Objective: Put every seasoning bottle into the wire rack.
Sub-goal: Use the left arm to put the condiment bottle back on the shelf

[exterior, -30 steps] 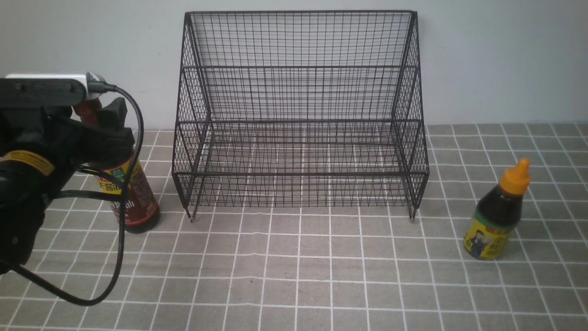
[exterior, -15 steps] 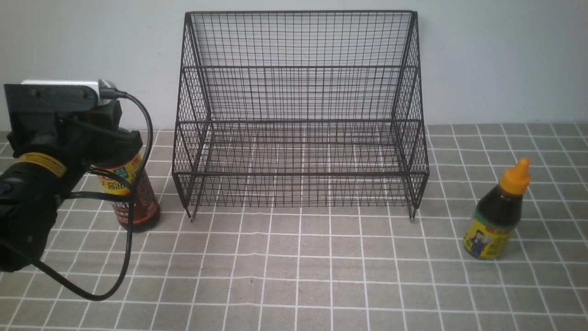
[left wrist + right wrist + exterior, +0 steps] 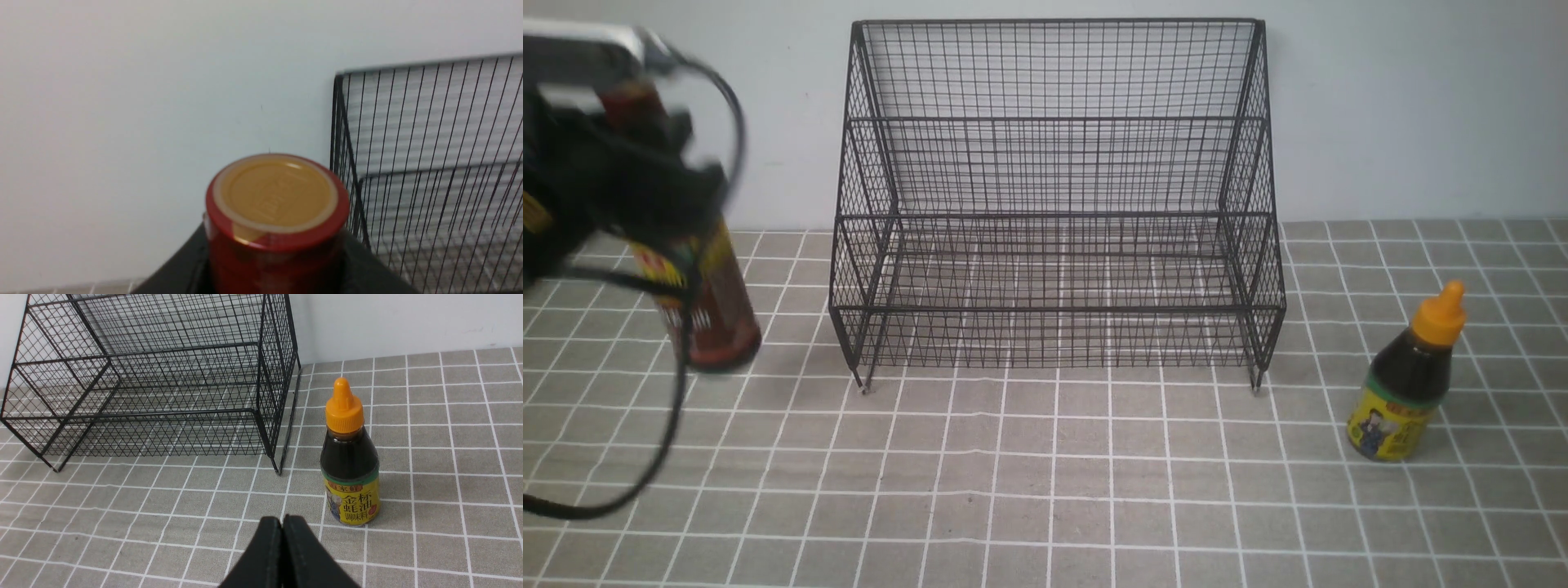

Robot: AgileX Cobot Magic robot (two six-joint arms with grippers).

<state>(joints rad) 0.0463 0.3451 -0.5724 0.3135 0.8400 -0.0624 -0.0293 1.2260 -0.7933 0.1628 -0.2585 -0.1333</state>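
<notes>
In the front view the left gripper [image 3: 658, 208] is a dark blur at the far left, its fingers clamped on the upper part of the tall bottle [image 3: 715, 314]. The bottle leans slightly, and its dark body and yellow-red label hang below the fingers. It is outside the wire rack [image 3: 1054, 309], to the left of it. Its base is clear of the bench [image 3: 1054, 482]. A black cable [image 3: 674, 408] loops down from the gripper. The rack stands against the wall [image 3: 1413, 106] with both tiers bare. The short bottle [image 3: 1405, 384] stands upright on the bench, right of the rack and a little nearer than its front feet.

The left wrist view looks down on the tall bottle's tan cap top and red collar. A dark finger [image 3: 367, 269] presses in on each side of the neck, and the rack's left corner is just to the right.

In the right wrist view the right gripper [image 3: 282, 524] has its fingers together, holding nothing. It hangs over the bench on the near side of the short bottle, apart from it. The rack's right side is just beyond.
</notes>
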